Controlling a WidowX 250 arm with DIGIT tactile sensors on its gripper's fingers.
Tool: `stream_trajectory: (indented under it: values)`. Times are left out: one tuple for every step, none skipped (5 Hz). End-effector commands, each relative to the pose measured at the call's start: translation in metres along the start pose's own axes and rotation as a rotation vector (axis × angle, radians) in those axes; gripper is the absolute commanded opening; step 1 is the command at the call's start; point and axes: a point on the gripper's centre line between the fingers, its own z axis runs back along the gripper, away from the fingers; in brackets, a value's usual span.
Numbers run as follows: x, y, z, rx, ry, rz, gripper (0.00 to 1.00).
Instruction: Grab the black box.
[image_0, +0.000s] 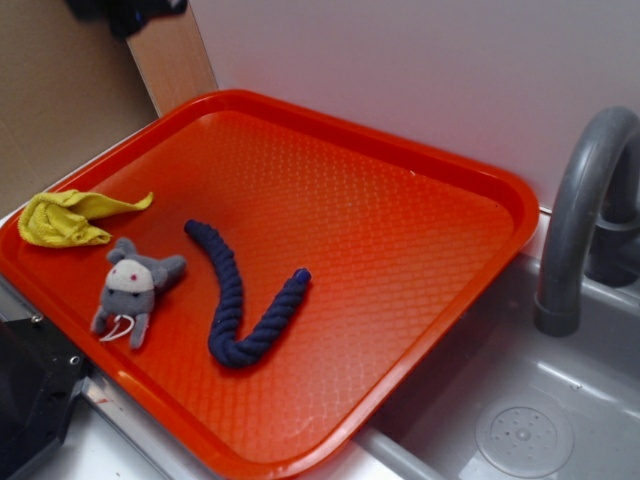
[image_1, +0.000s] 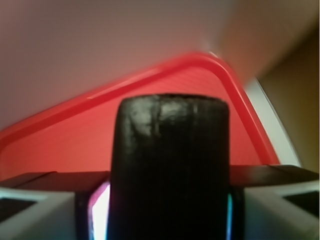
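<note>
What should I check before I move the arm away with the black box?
1. Black box between the fingers of the pincer: ok, in the wrist view it fills the gap.
2. Box straight in the grip: ok, its sides stand vertical in the wrist view.
3. Box off the orange tray: ok, the exterior view shows no box on it.
4. Grip firmness: cannot tell, the contact faces are hidden.
5. Plush mouse, blue rope and yellow cloth away from the pincer: ok, all lie flat on the tray.
6. Height above the tray: ok, the pincer is well above it.
</note>
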Motion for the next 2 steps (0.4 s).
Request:
stream_trajectory:
  values:
    - [-0.01, -0.025, 0.049, -0.085, -0.094, -0.513, 0.0]
    - [-0.022, -0.028, 0.044, -0.074, -0.06, -0.503, 0.0]
